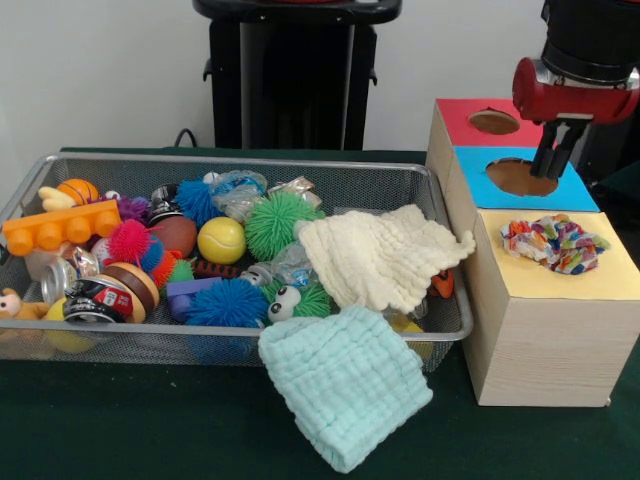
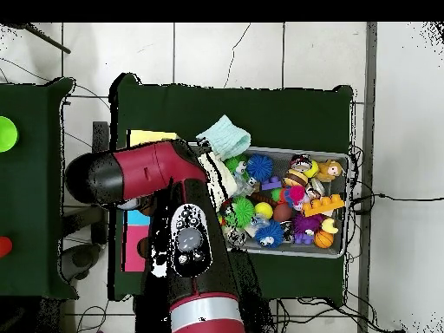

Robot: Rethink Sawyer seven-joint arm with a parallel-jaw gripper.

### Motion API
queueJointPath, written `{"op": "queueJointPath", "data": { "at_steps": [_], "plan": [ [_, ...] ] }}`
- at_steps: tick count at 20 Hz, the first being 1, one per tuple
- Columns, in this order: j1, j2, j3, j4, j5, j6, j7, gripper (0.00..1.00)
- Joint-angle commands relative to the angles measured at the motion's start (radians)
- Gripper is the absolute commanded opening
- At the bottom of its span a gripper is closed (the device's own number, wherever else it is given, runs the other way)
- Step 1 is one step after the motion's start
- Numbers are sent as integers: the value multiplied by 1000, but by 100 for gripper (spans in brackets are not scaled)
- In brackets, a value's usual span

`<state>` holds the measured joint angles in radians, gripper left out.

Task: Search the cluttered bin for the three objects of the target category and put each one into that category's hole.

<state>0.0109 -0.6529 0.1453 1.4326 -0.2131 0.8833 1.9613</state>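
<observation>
A wire mesh bin (image 1: 230, 160) holds several toys: spiky balls, a yellow ball (image 1: 221, 240), an orange brick (image 1: 60, 228), cans. A cream cloth (image 1: 380, 255) lies over its right end. Over its front rim hangs a pale teal cloth (image 1: 345, 385). To the right stands a wooden box (image 1: 540, 350) with a red-topped hole (image 1: 493, 122), a blue-topped hole (image 1: 520, 178) and a yellow top. On the yellow top lies a crumpled multicoloured bundle (image 1: 555, 243). My gripper (image 1: 553, 160) hangs just above the blue hole, with nothing visible in it. In the overhead view my arm (image 2: 186, 234) hides it.
In the overhead view the bin (image 2: 340, 156) lies right of my arm, with the teal cloth (image 2: 224, 137) at its upper left corner. A second green table (image 2: 35, 173) stands at the left with a green object (image 2: 4, 134) at its edge.
</observation>
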Motion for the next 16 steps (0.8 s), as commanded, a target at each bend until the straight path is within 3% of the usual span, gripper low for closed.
{"op": "queueJointPath", "data": {
  "at_steps": [1,6,16],
  "plan": [
    [-25,-5,46,33,35,133,10,0],
    [-27,-29,47,-29,43,224,2,0],
    [-49,-11,55,-137,32,265,-37,0]
  ]
}}
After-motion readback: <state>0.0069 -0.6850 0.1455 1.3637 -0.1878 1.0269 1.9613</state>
